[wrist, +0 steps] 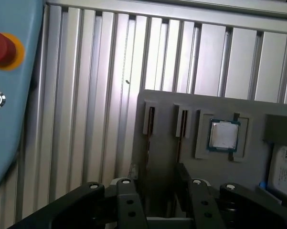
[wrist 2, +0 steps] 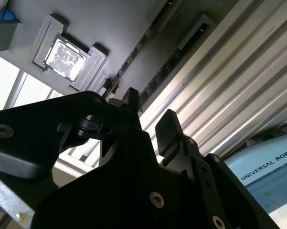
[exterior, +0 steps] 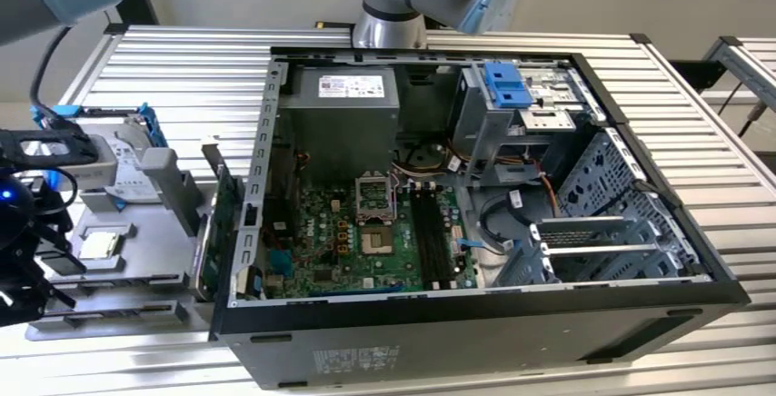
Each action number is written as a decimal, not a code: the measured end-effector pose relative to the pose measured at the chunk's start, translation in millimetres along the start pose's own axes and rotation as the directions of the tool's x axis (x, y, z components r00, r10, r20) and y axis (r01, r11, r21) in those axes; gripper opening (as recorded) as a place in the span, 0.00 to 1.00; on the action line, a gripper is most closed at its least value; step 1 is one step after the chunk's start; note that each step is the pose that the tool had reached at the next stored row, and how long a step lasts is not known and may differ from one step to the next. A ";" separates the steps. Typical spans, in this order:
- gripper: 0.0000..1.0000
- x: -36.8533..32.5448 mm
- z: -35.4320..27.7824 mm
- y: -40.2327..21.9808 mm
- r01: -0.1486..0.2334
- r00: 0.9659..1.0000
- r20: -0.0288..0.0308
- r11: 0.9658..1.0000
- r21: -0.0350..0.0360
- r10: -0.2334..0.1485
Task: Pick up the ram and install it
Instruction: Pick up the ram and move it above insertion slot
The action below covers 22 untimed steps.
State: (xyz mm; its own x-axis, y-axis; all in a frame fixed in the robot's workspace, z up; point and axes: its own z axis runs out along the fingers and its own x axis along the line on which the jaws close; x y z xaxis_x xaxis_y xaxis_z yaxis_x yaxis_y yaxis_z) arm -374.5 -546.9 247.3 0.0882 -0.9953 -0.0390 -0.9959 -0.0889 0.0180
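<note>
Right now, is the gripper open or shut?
Open. In both wrist views the gripper has its fingers apart, with nothing held between them; the grey tray shows through the gap.

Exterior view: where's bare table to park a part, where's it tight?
Free: bare table slats on the far side of the grey tray, and the strip at the exterior view's right of the PC case. Crowded: the tray, holding hard drive and CPU, with the open gripper over it.
</note>
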 end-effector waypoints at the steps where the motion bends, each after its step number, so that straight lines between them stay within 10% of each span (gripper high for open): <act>1: 1.00 0.4 1.8 0.2 0.000 1.000 0.000 1.000 0.000 0.000; 22: 1.00 6.1 39.9 3.6 0.000 1.000 0.000 1.000 0.000 0.000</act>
State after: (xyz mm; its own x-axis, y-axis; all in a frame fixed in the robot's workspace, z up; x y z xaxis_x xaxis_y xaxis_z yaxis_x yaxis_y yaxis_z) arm -378.4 -551.8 207.2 0.0878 -0.9954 -0.0389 -0.9959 -0.0886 0.0180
